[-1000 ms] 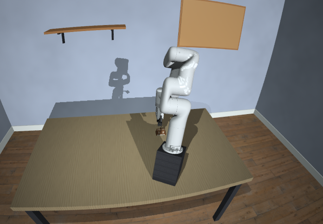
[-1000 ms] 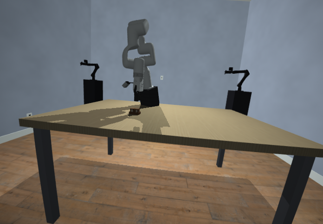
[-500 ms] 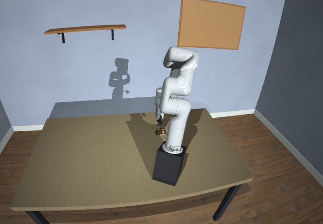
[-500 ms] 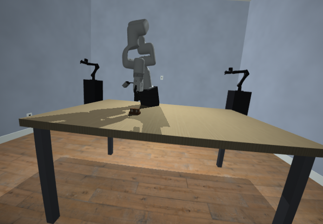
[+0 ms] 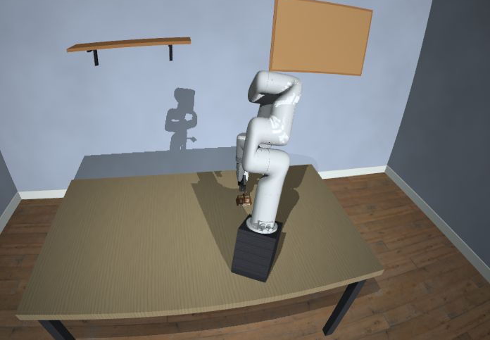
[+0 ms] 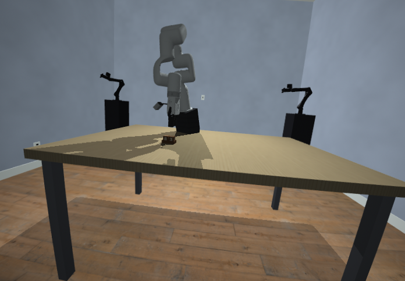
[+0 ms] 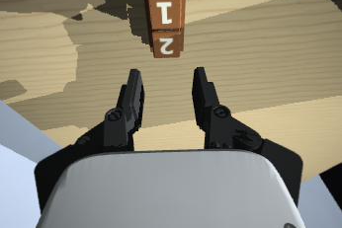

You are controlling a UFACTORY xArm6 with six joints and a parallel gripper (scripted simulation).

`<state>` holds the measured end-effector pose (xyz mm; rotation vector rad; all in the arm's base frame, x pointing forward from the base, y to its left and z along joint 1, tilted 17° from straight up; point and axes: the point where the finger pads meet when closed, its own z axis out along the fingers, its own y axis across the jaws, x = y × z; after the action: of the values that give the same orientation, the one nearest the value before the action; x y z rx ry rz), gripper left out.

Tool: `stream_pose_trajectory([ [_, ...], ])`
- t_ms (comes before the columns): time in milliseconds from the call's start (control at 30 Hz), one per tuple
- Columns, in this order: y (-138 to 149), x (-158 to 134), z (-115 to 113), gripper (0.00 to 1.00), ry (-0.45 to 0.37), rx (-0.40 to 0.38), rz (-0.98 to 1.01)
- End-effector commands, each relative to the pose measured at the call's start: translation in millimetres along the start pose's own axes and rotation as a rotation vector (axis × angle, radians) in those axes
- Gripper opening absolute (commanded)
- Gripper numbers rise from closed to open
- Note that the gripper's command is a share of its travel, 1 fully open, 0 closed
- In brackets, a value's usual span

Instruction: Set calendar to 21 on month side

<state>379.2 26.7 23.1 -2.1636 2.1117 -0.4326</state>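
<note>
The small brown calendar tray stands on the table just in front of the arm's base; it also shows in the top view (image 5: 243, 199) and the exterior view (image 6: 169, 139). In the wrist view two wooden cubes sit side by side in it. The farther cube (image 7: 163, 11) shows a white 1 on top, the nearer cube (image 7: 167, 45) a white 2, both upside down in this view. The month side is not readable. My gripper (image 7: 167, 81) hangs above the table just short of the nearer cube, pointing down, fingers half open with nothing between them.
The arm's black pedestal (image 5: 255, 253) stands on the table close to the tray. Two small black robot arms on pedestals are behind the table. The arm casts broad shadows over the tray area.
</note>
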Motion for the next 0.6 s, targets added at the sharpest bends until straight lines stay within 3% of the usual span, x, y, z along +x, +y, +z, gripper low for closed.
stream_pose_trajectory([
  [0, -1.1, -0.1, -0.1, 0.49, 0.0, 0.003, 0.0],
  [567, -1.1, -0.2, 12.7, 0.49, 0.0, 0.003, 0.0],
])
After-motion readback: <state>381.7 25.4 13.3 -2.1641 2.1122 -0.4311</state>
